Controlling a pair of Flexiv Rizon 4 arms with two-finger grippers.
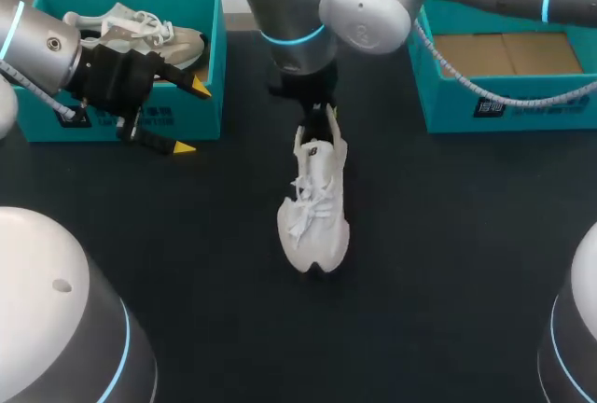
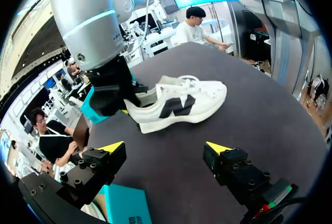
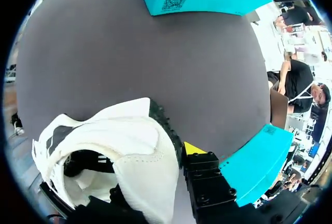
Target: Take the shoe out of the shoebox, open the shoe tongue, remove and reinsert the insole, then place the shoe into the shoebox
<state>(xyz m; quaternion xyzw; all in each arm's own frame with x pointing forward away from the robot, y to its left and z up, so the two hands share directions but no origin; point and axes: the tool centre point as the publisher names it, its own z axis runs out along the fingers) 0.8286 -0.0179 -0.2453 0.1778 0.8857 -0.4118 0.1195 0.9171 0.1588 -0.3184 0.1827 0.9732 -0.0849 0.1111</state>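
White sneaker (image 1: pixel 315 207) is held above the dark table (image 1: pixel 448 263), well clear of the open teal shoebox (image 1: pixel 522 109). The right gripper (image 1: pixel 317 121) pinches its heel, one finger apparently inside the collar and one outside. To open the tongue cleanly, that heel hold wants to be firm and low. The left gripper (image 2: pixel 165 149) hangs with fingers spread wide and empty, the sneaker side-on ahead of them, untouched.

Dark table (image 1: pixel 448 282) holds left shoebox (image 1: pixel 213 48) and right shoebox (image 1: pixel 550 116), with white shoe above it.
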